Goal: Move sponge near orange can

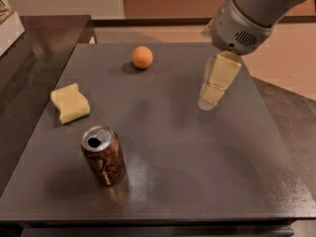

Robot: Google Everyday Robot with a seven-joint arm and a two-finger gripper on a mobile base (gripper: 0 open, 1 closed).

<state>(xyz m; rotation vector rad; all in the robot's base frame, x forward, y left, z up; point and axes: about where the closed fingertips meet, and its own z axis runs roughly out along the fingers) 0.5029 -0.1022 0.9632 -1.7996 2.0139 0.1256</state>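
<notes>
The sponge [70, 102] is a pale yellow block lying flat near the left edge of the dark grey table [197, 181]. The orange can [103, 155] stands upright in front of the sponge, a short gap away, with its silver top and dark hole showing. My gripper [210, 100] hangs from the grey arm at the upper right, pointing down over the right-middle part of the table. It is far to the right of the sponge and the can, and it holds nothing that I can see.
A small round orange fruit [142, 57] sits near the table's far edge, left of the gripper. A dark counter [34, 38] adjoins the table on the left. Pale floor lies beyond the right edge.
</notes>
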